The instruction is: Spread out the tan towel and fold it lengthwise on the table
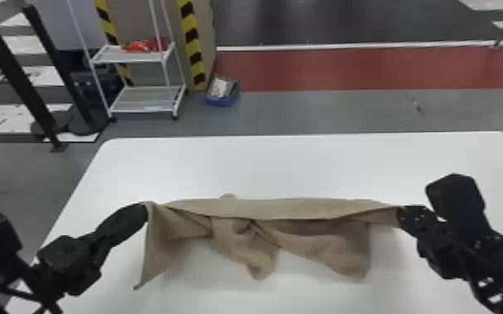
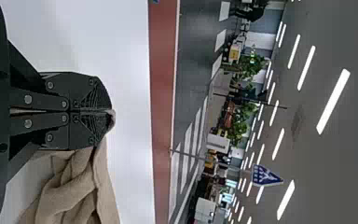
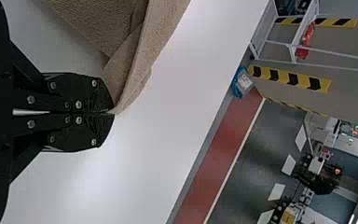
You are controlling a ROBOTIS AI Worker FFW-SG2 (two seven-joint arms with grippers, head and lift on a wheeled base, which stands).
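The robot's left arm [image 1: 69, 257] and right arm [image 1: 478, 250] slant inward from the lower corners — left gripper [image 1: 143, 211] and right gripper [image 1: 403, 214] well apart, angled toward each other — each with its flat fingers pressed together

Bright ceiling strips [image 2: 333, 101], soft shadows, perhaps faint glare

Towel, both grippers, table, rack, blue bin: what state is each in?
Tan towel: unfolded, strung between the grippers, lower part bunched and sagging
Left gripper: shut on towel
Right gripper: shut on towel
Table: upright
White rack: standing, red item on upper shelf
Blue bin: on floor, pale contents inside
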